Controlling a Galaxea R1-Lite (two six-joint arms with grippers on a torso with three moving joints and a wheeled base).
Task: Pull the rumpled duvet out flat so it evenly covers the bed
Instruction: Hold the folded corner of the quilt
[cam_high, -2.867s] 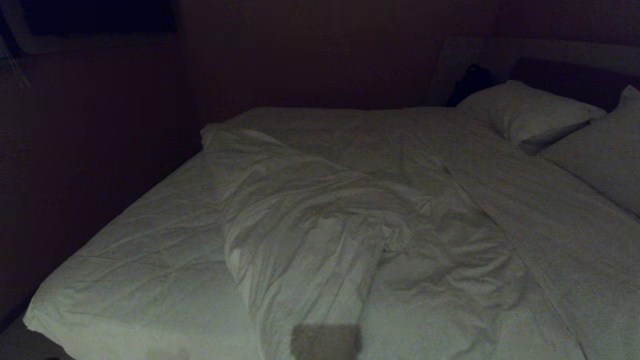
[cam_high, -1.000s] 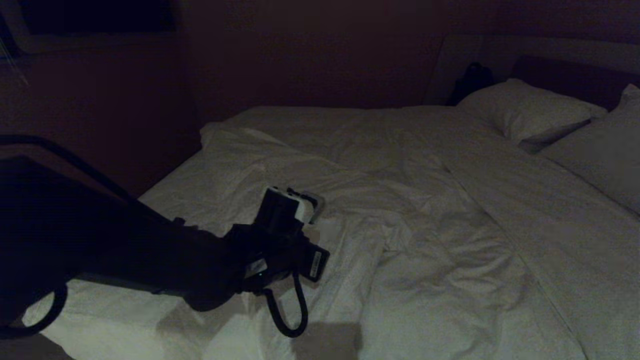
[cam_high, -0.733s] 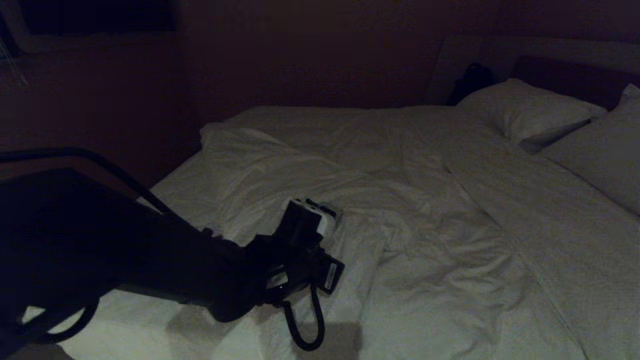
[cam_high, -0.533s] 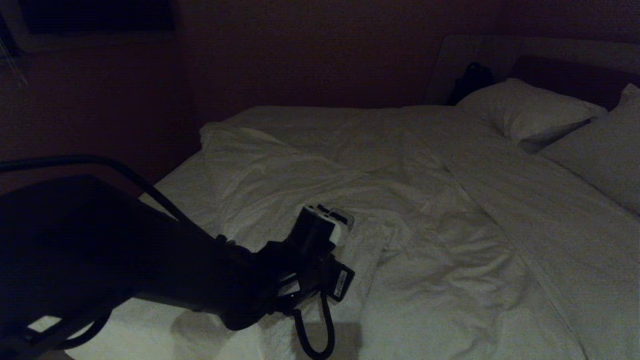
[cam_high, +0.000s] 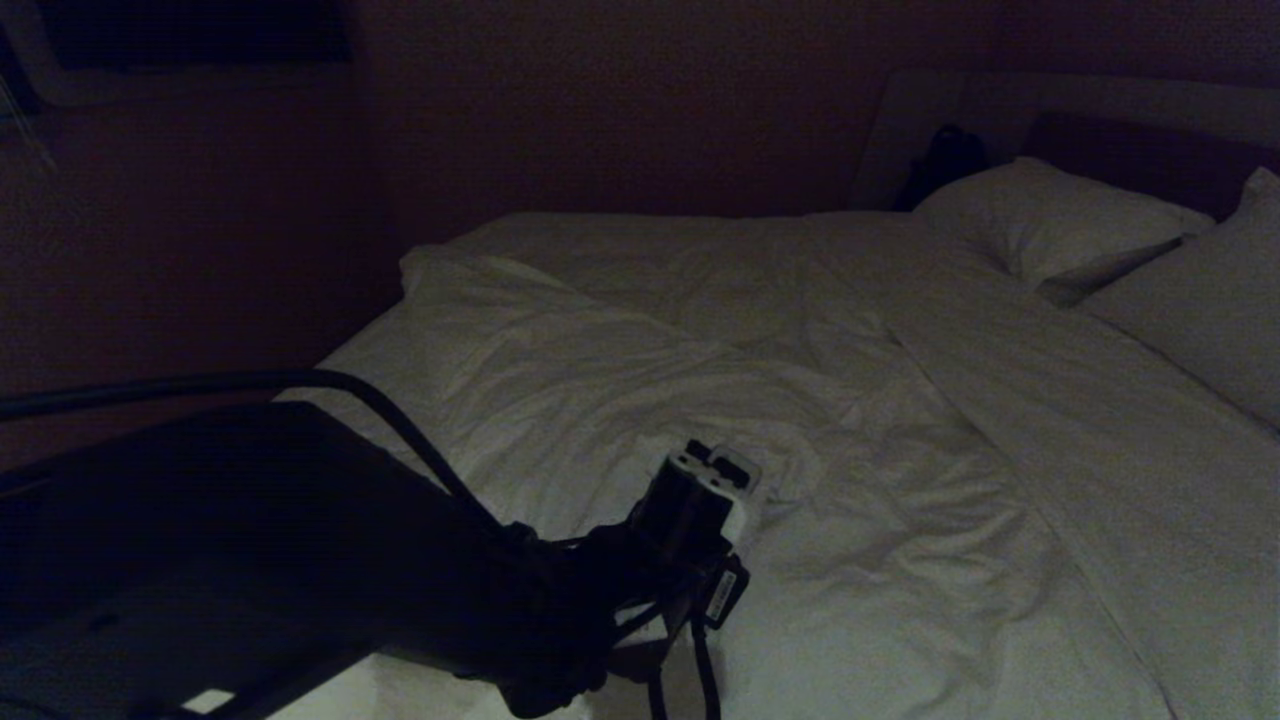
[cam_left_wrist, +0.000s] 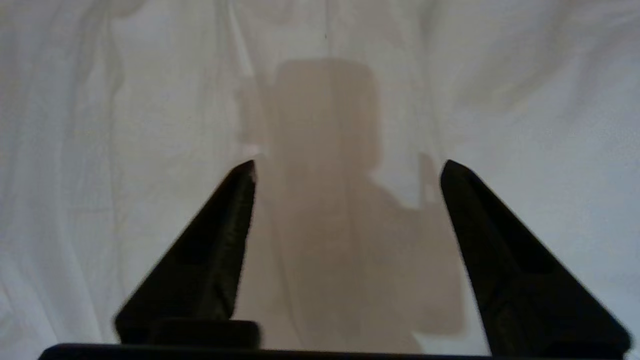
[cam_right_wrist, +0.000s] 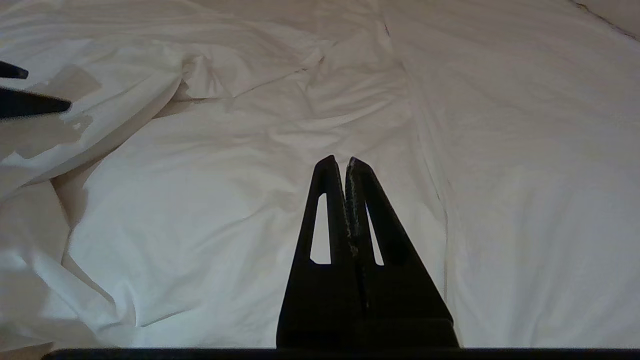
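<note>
Since a moment ago the left claw (cam_high: 712, 470) has travelled across the duvet (cam_high: 620, 370) toward the near edge of the bed (cam_high: 340, 355) and spread its jaws. From the head view, one duvet lies creased over the bed, and two pillows (cam_high: 1050, 225) rest by the headboard. From the left wrist, two black fingers (cam_left_wrist: 210, 260) stand wide apart above white cloth, grasping nothing. From the right wrist, the right claw (cam_right_wrist: 340, 162) is clenched empty over the duvet.
</note>
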